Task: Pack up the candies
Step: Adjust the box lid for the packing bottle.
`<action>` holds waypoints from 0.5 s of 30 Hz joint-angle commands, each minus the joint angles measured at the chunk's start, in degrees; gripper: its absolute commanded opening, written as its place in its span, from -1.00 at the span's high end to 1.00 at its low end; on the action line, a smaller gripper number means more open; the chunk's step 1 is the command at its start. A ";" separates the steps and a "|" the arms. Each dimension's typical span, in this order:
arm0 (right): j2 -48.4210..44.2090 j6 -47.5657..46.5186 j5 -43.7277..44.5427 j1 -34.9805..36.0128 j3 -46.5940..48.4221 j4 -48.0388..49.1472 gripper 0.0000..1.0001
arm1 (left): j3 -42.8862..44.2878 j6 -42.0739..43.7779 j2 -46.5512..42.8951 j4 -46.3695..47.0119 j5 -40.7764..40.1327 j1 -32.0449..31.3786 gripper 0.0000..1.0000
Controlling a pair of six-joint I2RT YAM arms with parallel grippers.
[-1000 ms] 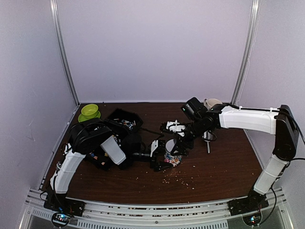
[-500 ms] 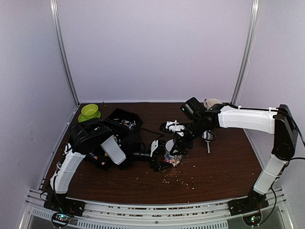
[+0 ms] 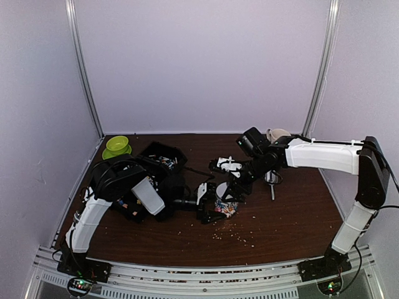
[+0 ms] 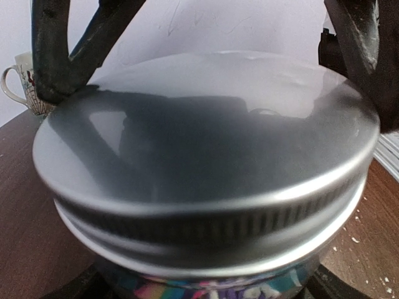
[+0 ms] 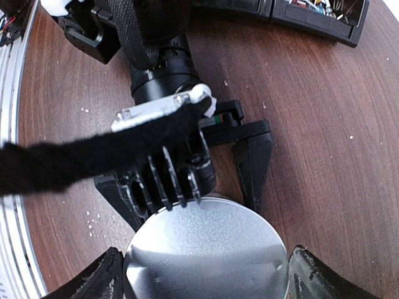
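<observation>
Crumb-strewn brown table point(image 3: 274, 230) low in the overhead view: clasps the jar point(image 4: 212, 285) of candies point(image 4: 156, 291) wide in left gripper point(image 3: 217, 205), straddles its lid point(image 4: 206, 143) with right gripper point(image 5: 209, 271), pinch or gap cannot tell. Risks cross-threading or tipping the jar, spilling candies, if twisted off-square. Shows lilac walls point(image 3: 199, 62) behind.

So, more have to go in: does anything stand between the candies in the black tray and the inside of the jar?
Yes. The metal lid sits on the jar, covering its mouth; candies in the black tray cannot enter until it comes off.
</observation>
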 commanded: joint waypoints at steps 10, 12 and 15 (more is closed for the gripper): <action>-4.04 4.94 0.06 -0.49 -9.10 12.40 -0.75 | -0.22 -3.69 2.98 4.54 1.02 1.62 -0.82; -4.04 5.22 0.50 -0.49 -8.87 12.34 -0.74 | -0.32 -3.71 2.98 4.59 0.92 1.62 -0.82; -4.42 6.74 1.39 -0.41 -9.40 13.69 -0.73 | -0.36 -3.63 2.91 4.55 0.67 1.63 -0.82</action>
